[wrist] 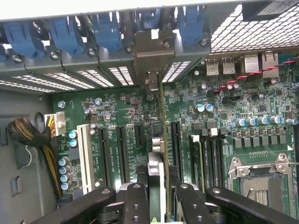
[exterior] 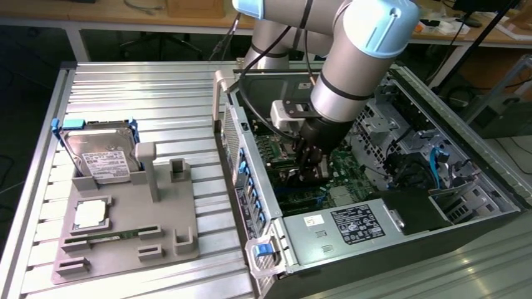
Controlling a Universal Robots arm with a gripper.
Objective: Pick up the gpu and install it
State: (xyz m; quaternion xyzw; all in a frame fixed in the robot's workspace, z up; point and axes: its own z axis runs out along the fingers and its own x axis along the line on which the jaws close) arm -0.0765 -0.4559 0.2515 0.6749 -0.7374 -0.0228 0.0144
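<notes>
The gpu (wrist: 162,116) appears edge-on in the wrist view, a thin green card standing upright over the motherboard (wrist: 117,107). Its silver end bracket (wrist: 152,51) lies against the case's rear slot wall, under the blue latches (wrist: 107,32). My gripper (wrist: 159,186) is shut on the card's near end, one black finger (wrist: 135,200) on each side. The card's lower edge lines up with the black expansion slots (wrist: 176,144); whether it is seated I cannot tell. In the exterior view my gripper (exterior: 303,165) reaches down inside the open computer case (exterior: 490,168).
On the exterior view's left, a grey fixture (exterior: 174,205) holds a silver hard drive (exterior: 99,152), a processor (exterior: 90,213) and a memory stick (exterior: 108,237). In the case are a power supply (exterior: 357,224), an empty processor socket (wrist: 261,177) and a cable bundle (wrist: 28,133).
</notes>
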